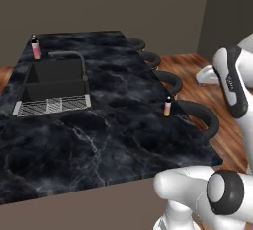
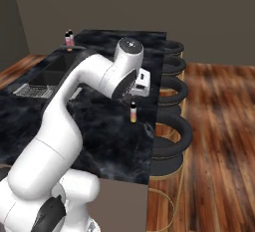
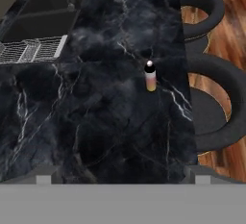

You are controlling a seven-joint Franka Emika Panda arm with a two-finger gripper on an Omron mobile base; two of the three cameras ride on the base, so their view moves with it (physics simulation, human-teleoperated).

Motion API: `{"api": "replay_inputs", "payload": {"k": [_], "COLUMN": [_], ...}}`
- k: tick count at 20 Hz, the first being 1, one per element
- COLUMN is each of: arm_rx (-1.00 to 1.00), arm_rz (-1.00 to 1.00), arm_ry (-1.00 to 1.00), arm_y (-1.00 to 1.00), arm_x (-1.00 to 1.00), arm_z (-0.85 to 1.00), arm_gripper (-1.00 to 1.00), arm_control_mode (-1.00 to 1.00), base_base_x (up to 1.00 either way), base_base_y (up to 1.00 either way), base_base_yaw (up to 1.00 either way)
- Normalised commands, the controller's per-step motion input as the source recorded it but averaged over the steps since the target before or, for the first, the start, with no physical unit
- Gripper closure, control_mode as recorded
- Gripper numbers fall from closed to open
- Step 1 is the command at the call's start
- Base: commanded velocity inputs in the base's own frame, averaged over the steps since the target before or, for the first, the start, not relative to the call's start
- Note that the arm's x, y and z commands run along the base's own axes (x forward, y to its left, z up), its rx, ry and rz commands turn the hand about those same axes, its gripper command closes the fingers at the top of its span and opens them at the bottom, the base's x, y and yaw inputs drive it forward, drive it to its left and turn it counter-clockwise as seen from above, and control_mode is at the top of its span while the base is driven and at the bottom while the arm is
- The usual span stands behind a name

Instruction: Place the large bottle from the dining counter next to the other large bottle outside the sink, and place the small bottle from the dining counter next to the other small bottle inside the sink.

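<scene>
I see the dining counter (image 1: 113,140) as a long black marble slab with pale veining, running away from the base. A small bottle (image 1: 168,106) with a dark cap and a pink-to-orange body stands upright on the slab near its stool-side edge, just beside the nearest round black stool (image 1: 200,113). In the hand view this bottle (image 3: 150,76) sits slightly right of centre, well ahead of the hand, with nothing touching it.

The sink (image 1: 54,83) is set into the far left part of the same slab. Its curved dark faucet (image 1: 74,58) arcs over the basins, and a ribbed grey drain rack (image 1: 52,105) lies along the near side. A larger pink bottle (image 1: 35,47) with a dark cap stands upright on the slab just behind the sink's far corner, outside the basins.

The gripper (image 2: 142,82) hangs above the counter, short of the small bottle and apart from it. Its fingers are poorly resolved here; they appear spread wide, holding nothing.
</scene>
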Motion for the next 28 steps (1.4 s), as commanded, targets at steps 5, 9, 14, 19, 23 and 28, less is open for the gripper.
{"api": "replay_inputs", "payload": {"k": [5, 9, 14, 19, 23, 28], "arm_rx": [-0.19, -0.17, -0.12, -0.08, -0.03, 0.0], "arm_rz": [0.0, 0.0, 0.0, 0.0, -0.03, -0.06], "arm_ry": [0.0, -0.06, -0.07, -0.03, -0.01, 0.0], "arm_y": [0.26, 0.25, 0.17, 0.08, 0.0, 0.0], "arm_x": [0.0, 0.0, 0.0, 0.05, 0.15, 0.22], "arm_z": [-0.02, -0.21, -0.41, -0.52, -0.35, -0.08], "arm_gripper": [-1.0, -1.0, -1.0, -1.0, -1.0, -1.0], "arm_control_mode": [-1.0, -1.0, -1.0, -1.0, -1.0, -1.0], "base_base_x": [0.0, 0.0, 0.0, 0.0, 0.0, 0.0], "base_base_y": [0.0, 0.0, 0.0, 0.0, 0.0, 0.0], "base_base_yaw": [0.0, 0.0, 0.0, 0.0, 0.0, 0.0]}}
